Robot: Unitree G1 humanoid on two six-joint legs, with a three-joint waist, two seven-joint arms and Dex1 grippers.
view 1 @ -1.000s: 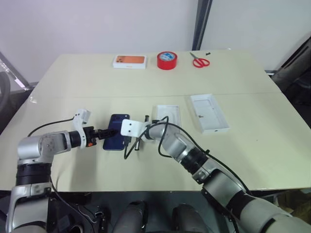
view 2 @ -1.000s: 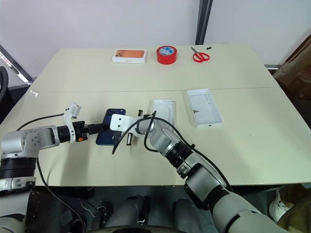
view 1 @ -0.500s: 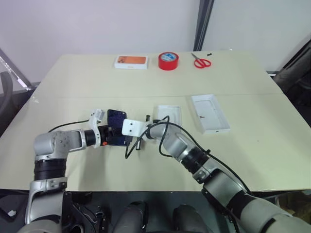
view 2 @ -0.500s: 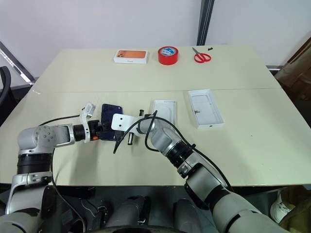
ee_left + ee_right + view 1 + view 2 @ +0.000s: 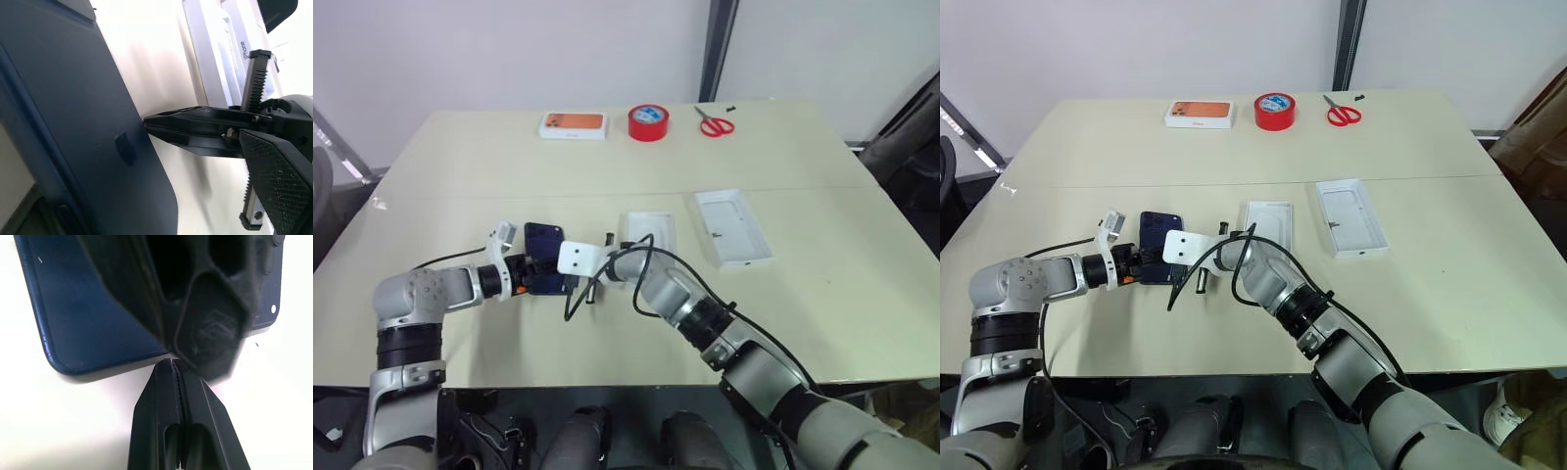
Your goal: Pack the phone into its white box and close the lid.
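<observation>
From the head views, the phone point(image 5: 546, 257) lies on the desk point(image 5: 607, 166) in front of the robot, with its near end between the two arms. The left tool point(image 5: 525, 271) is at the phone's near left edge. The right tool point(image 5: 594, 279) rests at the phone's right side. The white box point(image 5: 652, 233) sits just to the right of the phone, and the lid point(image 5: 733, 227) lies further right, apart from it. Far back are an orange box point(image 5: 574, 124), red tape point(image 5: 649, 122) and scissors point(image 5: 715, 123).

In the left wrist view, the phone fills the space between the left tool's wide-apart fingers point(image 5: 271, 171), which are not yet pinching it. The right tool's tip presses against the phone's edge.

In the right wrist view, the right tool point(image 5: 174, 377) is closed tight with nothing inside, and its tip touches the phone's edge.

The phone looks thin and smooth. If the left tool pinches only a little of the edge, the phone may slip and drop. If the right tool pushes too hard, the phone may slide away.
</observation>
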